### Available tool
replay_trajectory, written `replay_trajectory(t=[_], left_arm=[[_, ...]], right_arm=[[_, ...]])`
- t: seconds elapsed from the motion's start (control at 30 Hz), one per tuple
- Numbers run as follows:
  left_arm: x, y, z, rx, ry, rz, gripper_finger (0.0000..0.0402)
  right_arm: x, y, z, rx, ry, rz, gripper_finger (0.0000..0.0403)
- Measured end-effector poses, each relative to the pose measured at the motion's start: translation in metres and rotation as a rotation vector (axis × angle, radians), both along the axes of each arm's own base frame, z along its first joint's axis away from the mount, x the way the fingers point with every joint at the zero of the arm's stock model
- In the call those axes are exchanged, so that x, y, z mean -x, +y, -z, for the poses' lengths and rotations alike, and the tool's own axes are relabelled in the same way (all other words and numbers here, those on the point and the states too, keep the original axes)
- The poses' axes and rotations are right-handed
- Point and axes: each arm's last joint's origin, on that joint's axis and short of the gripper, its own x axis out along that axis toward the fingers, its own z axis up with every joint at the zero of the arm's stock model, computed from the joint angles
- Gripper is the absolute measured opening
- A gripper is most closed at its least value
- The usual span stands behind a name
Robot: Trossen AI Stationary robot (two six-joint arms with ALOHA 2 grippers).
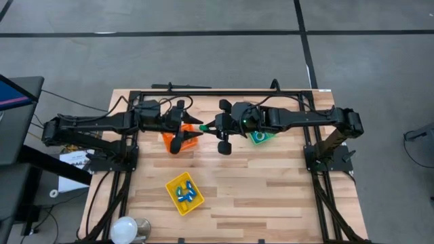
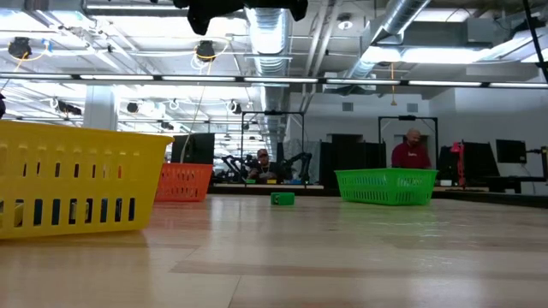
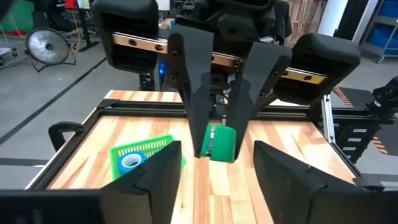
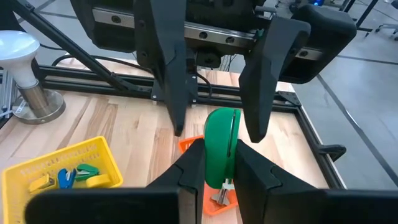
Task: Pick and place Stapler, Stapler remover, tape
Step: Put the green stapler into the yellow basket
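A green stapler [image 4: 219,146] hangs in mid-air over the orange bin [image 1: 178,142], with my right gripper [image 4: 221,149] shut on it. My left gripper [image 1: 193,126] faces it from the table's left and is open. Its fingers [image 4: 175,93] stand on either side of the stapler's free end; I cannot tell whether they touch it. One roll of blue tape [image 3: 130,162] lies in the green bin [image 3: 146,149]. No stapler remover can be made out for sure. My right gripper pinches the stapler's two flat sides [image 4: 214,158] between its two fingers. The fingers come from the table's right, nearly level and slanting a little down. The stapler is lifted clear of table and bin, and its free end [image 4: 221,118] sticks out past the fingertips toward my left gripper.
A yellow bin [image 1: 184,194] holding small blue, green and yellow pieces stands nearer the front. A small green piece [image 2: 282,198] lies on the table between the orange and green bins. A white lamp [image 1: 126,230] stands at the front left corner. People are in the room behind.
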Motion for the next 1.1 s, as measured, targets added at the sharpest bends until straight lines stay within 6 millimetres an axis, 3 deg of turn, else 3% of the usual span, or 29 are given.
replay_trajectory(t=[0.63,1.1], left_arm=[[-0.0003,-0.0005,-0.0022,0.000,-0.023,0.022,0.0091],[-0.0001,-0.0006,-0.0021,0.001,-0.021,0.024,0.0062]], right_arm=[[0.0000,0.0001,0.0000,-0.001,0.000,-0.002,0.0053],[0.0001,0.0001,0.0002,-0.001,0.002,-0.002,0.0056]])
